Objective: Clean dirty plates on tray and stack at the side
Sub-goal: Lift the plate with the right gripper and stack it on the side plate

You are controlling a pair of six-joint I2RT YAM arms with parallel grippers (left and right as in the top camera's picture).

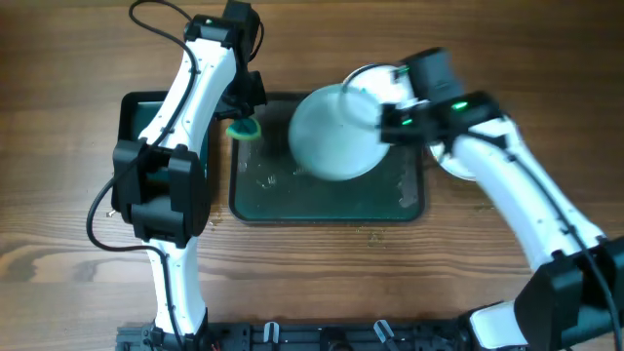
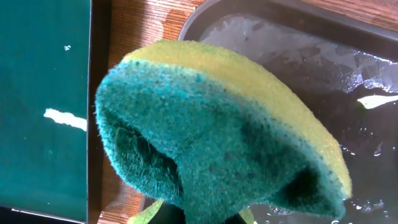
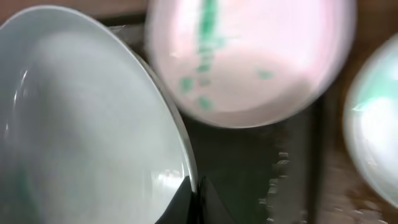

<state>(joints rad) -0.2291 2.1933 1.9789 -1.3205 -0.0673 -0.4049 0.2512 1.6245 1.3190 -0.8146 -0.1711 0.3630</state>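
Observation:
My right gripper (image 1: 385, 122) is shut on the rim of a white plate (image 1: 334, 134) and holds it tilted above the large dark tray (image 1: 331, 205). In the right wrist view my fingers (image 3: 194, 196) pinch that plate's edge (image 3: 81, 124). A second plate (image 3: 249, 56) with a teal streak lies at the tray's far end, also in the overhead view (image 1: 375, 76). A third plate (image 3: 373, 124) lies off the tray on the right, partly hidden under my right arm (image 1: 456, 166). My left gripper (image 1: 242, 117) is shut on the green-and-yellow sponge (image 2: 217, 130) above the tray's left rim (image 2: 298, 56).
The smaller dark green tray (image 1: 136, 112) lies to the left of the large tray, also in the left wrist view (image 2: 43, 93). The large tray's floor is wet, with droplets. Bare wooden table lies in front of the trays.

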